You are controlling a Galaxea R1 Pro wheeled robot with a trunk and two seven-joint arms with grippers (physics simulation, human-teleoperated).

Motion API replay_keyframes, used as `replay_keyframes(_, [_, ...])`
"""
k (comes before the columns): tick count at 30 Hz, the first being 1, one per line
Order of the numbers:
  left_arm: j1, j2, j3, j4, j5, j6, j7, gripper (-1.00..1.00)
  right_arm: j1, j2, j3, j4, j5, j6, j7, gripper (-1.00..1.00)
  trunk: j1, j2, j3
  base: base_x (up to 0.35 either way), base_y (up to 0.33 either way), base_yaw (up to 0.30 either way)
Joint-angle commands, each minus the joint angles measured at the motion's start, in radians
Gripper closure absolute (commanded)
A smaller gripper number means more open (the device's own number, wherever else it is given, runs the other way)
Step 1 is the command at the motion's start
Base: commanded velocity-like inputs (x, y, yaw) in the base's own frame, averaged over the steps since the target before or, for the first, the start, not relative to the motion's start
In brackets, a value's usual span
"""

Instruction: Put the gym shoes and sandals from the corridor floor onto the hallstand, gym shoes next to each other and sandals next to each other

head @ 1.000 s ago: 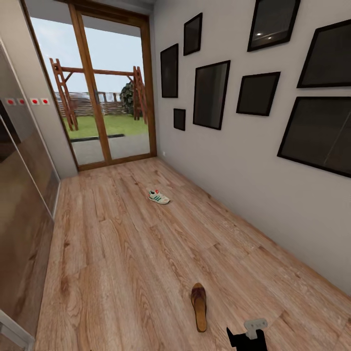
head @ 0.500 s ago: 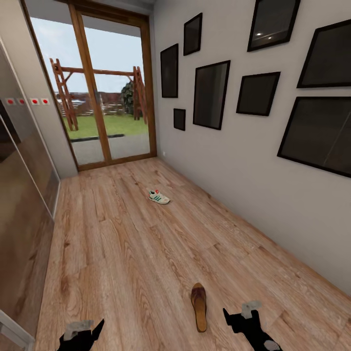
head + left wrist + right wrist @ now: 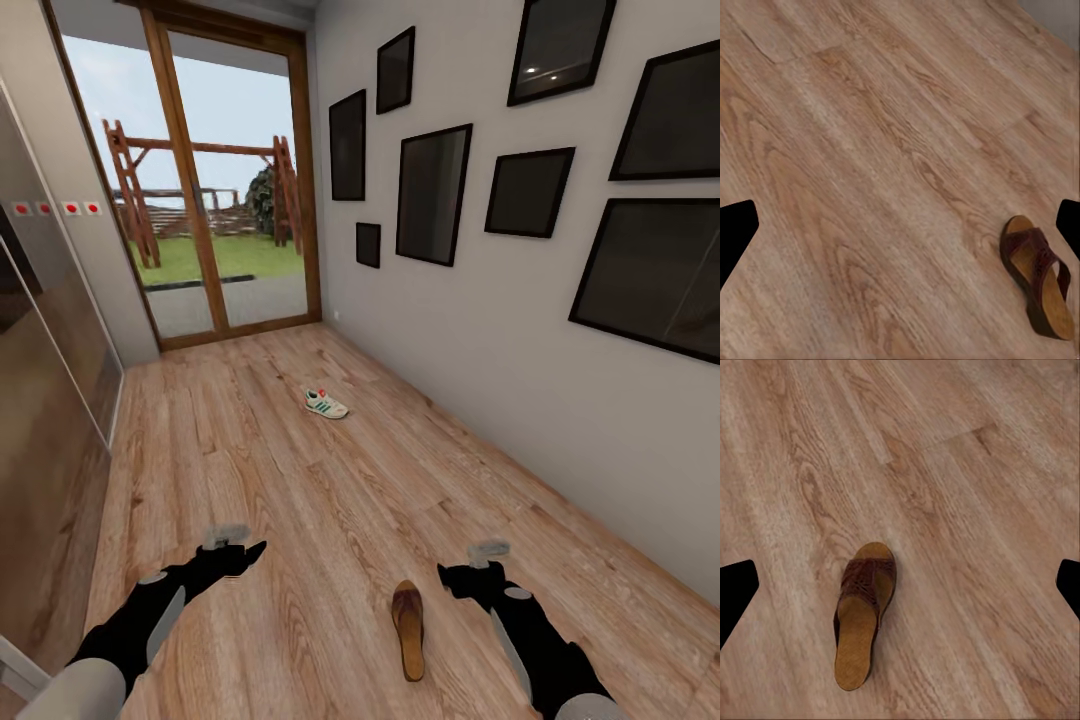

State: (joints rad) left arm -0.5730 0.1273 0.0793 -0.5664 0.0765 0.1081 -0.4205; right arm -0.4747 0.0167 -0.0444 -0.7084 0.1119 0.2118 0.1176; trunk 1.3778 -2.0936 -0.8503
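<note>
Both our arms have swung up since a moment ago. Head view: the dark brown leather sandal (image 3: 407, 629) lies lengthwise on the wood-plank floor (image 3: 300, 500), just left of our right gripper (image 3: 452, 577); our left gripper (image 3: 245, 553) is farther. Wrist views show both jaws spread, holding nothing.

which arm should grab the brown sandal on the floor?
Right, most likely. In the head view the right gripper hangs just beside the sandal, while the left gripper is well off to the other side. Both are open and empty.
</note>
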Motion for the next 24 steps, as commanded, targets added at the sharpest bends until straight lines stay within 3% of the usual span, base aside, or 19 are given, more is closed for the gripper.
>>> replay_keyframes(1, [-0.005,0.000,0.000,-0.001,0.007,0.016,-0.006,-1.00,-0.001,0.004,-0.005,-0.010,0.011,0.009,0.008,-1.00,0.000,0.000,-0.001,0.000,0.000,0.000])
replay_keyframes(6, [-0.014,0.002,-0.013,0.000,0.003,0.031,-0.008,-1.00,-0.003,0.013,-0.002,-0.019,0.011,0.019,0.008,-1.00,0.000,0.000,-0.001,0.000,0.000,0.000])
replay_keyframes(11, [-0.005,0.012,-0.018,0.000,0.003,0.020,-0.010,-1.00,-0.003,0.015,-0.002,0.090,0.012,0.019,0.011,-1.00,0.000,0.000,-0.001,0.000,0.000,0.000])
replay_keyframes(17, [-0.006,0.006,-0.019,-0.002,0.003,0.006,-0.014,-1.00,-0.003,0.014,-0.005,0.118,0.012,0.018,0.009,-1.00,0.000,0.000,-0.001,0.000,0.000,0.000])
replay_keyframes(18, [-0.007,0.004,-0.043,-0.013,0.003,0.002,-0.016,-1.00,-0.003,0.014,-0.007,0.120,0.012,0.017,0.008,-1.00,0.000,0.000,-0.001,0.000,0.000,0.000])
replay_keyframes(24, [-0.008,0.003,-0.095,-0.046,0.005,0.001,-0.014,-1.00,-0.003,0.014,-0.009,0.120,0.011,0.016,0.008,-1.00,0.000,0.000,-0.001,0.000,0.000,0.000])
